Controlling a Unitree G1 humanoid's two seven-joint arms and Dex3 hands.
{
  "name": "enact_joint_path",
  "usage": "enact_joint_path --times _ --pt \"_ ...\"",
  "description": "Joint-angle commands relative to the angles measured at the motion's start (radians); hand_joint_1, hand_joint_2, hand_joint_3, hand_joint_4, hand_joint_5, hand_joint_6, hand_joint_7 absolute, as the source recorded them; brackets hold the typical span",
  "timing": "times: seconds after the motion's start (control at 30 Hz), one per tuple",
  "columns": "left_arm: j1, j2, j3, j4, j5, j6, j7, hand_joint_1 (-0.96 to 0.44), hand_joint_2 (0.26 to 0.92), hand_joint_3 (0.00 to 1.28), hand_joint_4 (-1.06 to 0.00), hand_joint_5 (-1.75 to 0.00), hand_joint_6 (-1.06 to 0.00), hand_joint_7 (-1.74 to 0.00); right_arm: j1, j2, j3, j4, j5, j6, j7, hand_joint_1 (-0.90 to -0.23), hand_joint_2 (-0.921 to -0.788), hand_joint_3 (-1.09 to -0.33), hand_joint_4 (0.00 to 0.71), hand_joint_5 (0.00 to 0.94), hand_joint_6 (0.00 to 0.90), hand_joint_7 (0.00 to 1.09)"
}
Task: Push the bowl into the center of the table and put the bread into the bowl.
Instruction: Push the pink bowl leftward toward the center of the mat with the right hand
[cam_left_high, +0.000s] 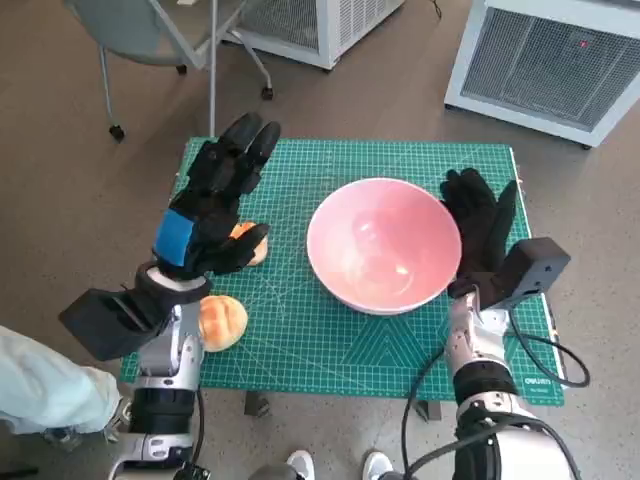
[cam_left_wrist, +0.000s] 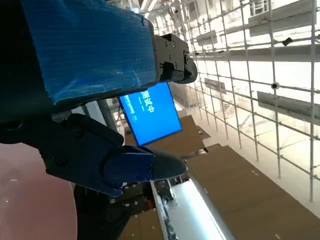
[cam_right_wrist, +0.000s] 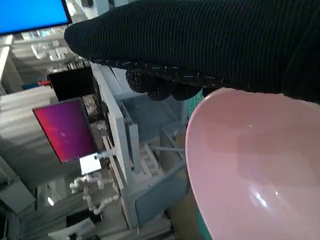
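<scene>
A pink bowl (cam_left_high: 383, 245) stands on the green mat (cam_left_high: 400, 350), a little right of the middle; its inside also shows in the right wrist view (cam_right_wrist: 250, 165). My right hand (cam_left_high: 480, 225) is held raised with fingers stretched out against the bowl's right rim; the glove (cam_right_wrist: 200, 40) holds nothing. My left hand (cam_left_high: 215, 200) hovers over the mat's left part with fingers spread, empty. A piece of bread (cam_left_high: 253, 243) peeks out from under it. A round bread roll (cam_left_high: 222, 320) lies near the mat's front left edge, beside my left forearm.
A chair (cam_left_high: 150, 30) stands beyond the table's far left corner. White cabinets (cam_left_high: 550, 60) stand at the far right and top middle. A person's pale sleeve (cam_left_high: 40, 385) shows at the lower left. Shoes (cam_left_high: 300, 465) sit below the front edge.
</scene>
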Motion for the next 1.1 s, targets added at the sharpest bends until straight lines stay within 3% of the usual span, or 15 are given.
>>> enact_joint_path --times 0.03,0.37,0.6,0.93,1.1 --pt "0.020 0.010 0.003 -0.033 0.013 0.004 0.014 -0.63 0.921 0.35 -0.20 0.00 -0.16 -0.28 -0.015 0.026 0.003 0.020 -0.002 0.033 -0.001 -0.573 -0.921 -0.878 0.346 0.009 0.283 0.44" --pt "0.036 0.018 0.006 -0.045 0.021 0.001 0.035 -0.63 0.921 0.35 -0.20 0.00 -0.16 -0.25 -0.043 0.049 0.026 0.029 -0.036 0.054 -0.033 -0.559 -0.921 -0.880 0.357 0.010 0.301 0.43" --pt "0.042 0.017 0.008 -0.043 0.032 -0.011 0.050 -0.63 0.921 0.35 -0.20 0.00 -0.18 -0.22 -0.056 0.043 0.051 0.035 -0.074 0.063 -0.076 -0.593 -0.921 -0.873 0.382 0.017 0.316 0.42" --pt "0.043 0.006 0.000 -0.034 0.049 -0.025 0.068 -0.63 0.921 0.36 -0.18 0.00 -0.20 -0.18 -0.057 -0.012 0.082 0.006 -0.105 0.037 -0.049 -0.601 -0.921 -0.820 0.364 0.004 0.310 0.39" --pt "0.030 0.002 -0.006 -0.028 0.046 -0.019 0.070 -0.62 0.921 0.36 -0.18 0.00 -0.20 -0.17 -0.046 -0.038 0.100 -0.047 -0.105 -0.034 0.004 -0.613 -0.921 -0.808 0.317 0.000 0.255 0.36"
